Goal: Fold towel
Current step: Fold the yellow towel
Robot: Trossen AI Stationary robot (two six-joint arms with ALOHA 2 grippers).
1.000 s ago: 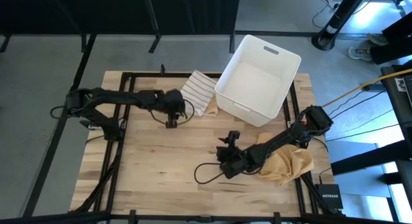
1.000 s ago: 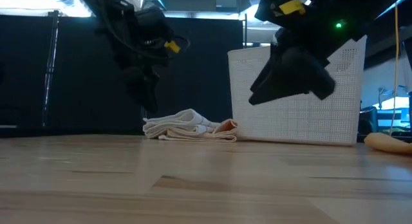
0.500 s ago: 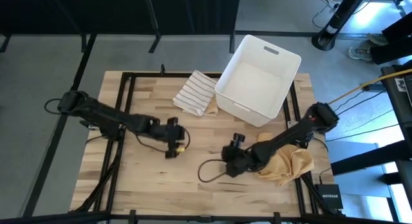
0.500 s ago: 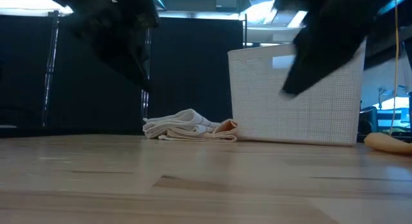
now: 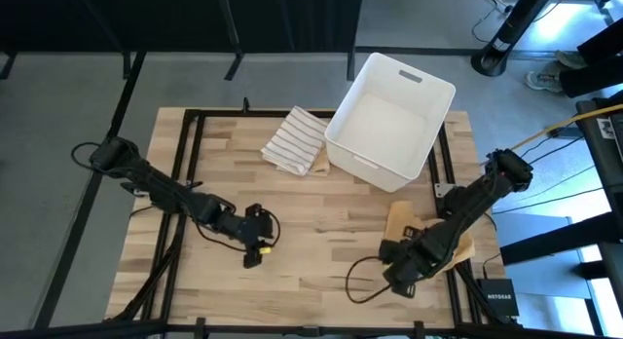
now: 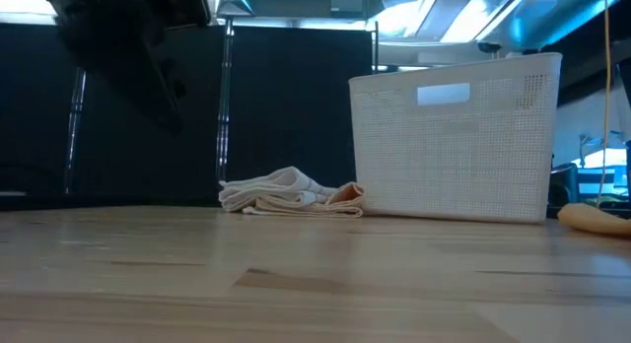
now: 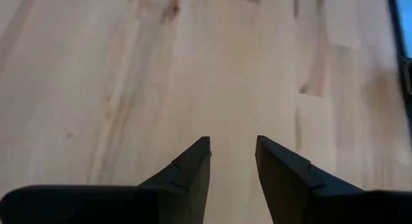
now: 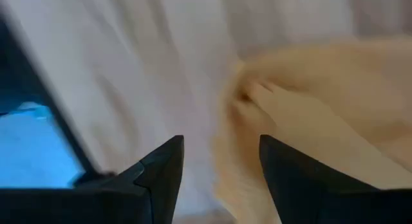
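The striped towel (image 5: 297,140) lies folded beside the white basket (image 5: 391,118), long axis running alongside it. My arm hides much of the tan cloth (image 5: 453,249). My left pincer (image 7: 232,152) and right pincer (image 8: 221,153) gape, empty.

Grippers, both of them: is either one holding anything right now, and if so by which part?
Neither holds anything. The left gripper is open over bare table; the right gripper is open, near the tan cloth.
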